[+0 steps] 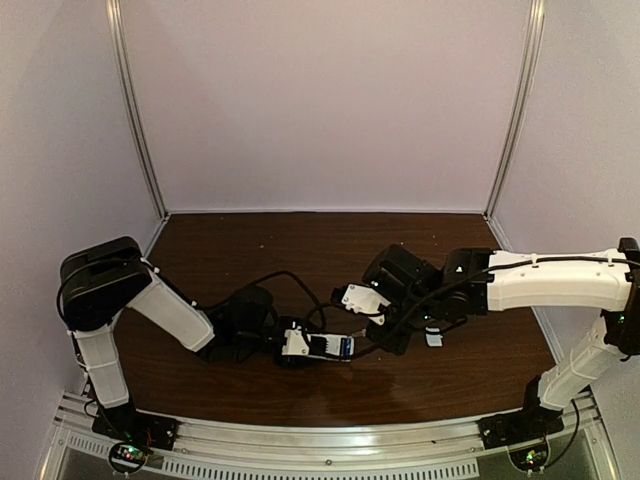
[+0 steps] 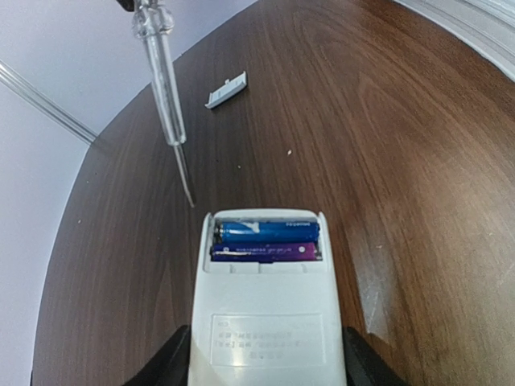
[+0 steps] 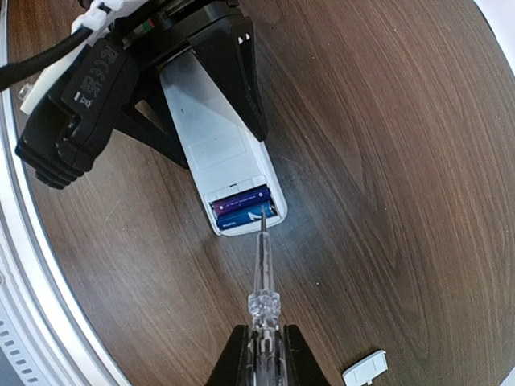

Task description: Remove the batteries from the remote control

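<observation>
1. Slippage is the first risk. The screwdriver [image 3: 263,265] tip sits at the open end of the remote [image 2: 265,322], by the blue battery [image 2: 265,231]. A steep pry could skid off the round cell and gouge the plastic or jab the counter [image 2: 386,121].
2. Spring pressure could flick a freed cell out, and it would likely roll away across the counter.
3. Left tool [image 2: 268,362] clamps the remote across its width at the closed end, about half spread. A hard pry may twist the remote in that hold.
4. Right tool [image 3: 264,358] is pinched narrow on the screwdriver handle, and the smooth clear handle might turn in it.
5. Compartment [image 2: 208,229] lies uncovered and facing up. It holds both batteries [image 2: 265,241] side by side, the blue one at the end and the purple battery [image 2: 264,252] just inside it.
6. Remote is near the counter's centre, toward the near edge. I cannot tell whether it rests on the wood. The cover [image 1: 434,339] lies well apart to the right.
</observation>
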`<action>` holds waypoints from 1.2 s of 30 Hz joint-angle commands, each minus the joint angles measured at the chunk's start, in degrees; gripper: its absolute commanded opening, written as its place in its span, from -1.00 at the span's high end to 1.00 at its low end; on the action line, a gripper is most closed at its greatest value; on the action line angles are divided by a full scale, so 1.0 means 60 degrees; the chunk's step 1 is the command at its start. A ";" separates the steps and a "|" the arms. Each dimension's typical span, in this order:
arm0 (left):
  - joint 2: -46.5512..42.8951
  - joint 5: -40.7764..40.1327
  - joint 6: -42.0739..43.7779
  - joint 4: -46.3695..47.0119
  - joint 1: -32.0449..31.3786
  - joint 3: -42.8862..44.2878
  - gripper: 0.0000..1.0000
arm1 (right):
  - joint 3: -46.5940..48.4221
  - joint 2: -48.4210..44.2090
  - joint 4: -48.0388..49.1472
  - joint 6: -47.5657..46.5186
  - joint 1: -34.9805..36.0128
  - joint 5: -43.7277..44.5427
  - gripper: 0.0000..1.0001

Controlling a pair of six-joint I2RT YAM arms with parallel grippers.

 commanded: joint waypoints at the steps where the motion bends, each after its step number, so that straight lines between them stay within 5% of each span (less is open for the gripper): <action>1: 0.0007 0.0096 0.0105 -0.0231 -0.0038 0.0202 1.00 | -0.0145 0.0031 0.0084 0.0217 0.0053 0.0235 1.00; 36: -0.0211 -0.0078 -0.0044 -0.0067 -0.0048 0.0078 1.00 | 0.0031 0.0386 0.0122 0.0270 0.0169 0.0425 1.00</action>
